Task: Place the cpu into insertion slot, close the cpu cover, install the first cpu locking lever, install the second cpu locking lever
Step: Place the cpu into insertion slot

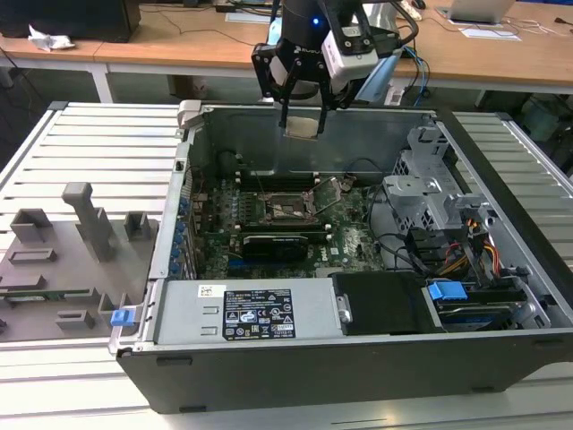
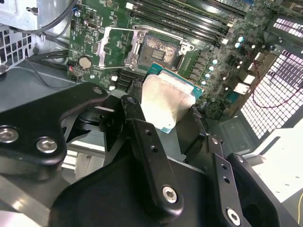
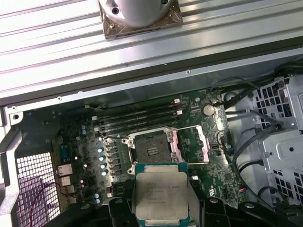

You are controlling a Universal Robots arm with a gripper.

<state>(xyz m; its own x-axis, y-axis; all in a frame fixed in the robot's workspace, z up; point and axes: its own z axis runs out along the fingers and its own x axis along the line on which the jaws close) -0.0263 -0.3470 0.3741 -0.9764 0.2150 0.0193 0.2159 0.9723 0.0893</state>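
My gripper hangs above the back of the open computer case, shut on the cpu. The cpu is a flat silvery square on a green backing, pinched by its edges, also seen as the cpu between the black fingers. Below it on the green board lies the insertion slot, bare, with its contact field showing; the slot appears in the other views too. The cpu cover is swung open and lies beside the slot, the same thin frame in the second wrist view.
The case walls ring the board. A silver drive cage with cables stands at the exterior view's right, a power supply along the front. Memory slots run beside the socket. A grey fixture tray lies outside at the exterior view's left.
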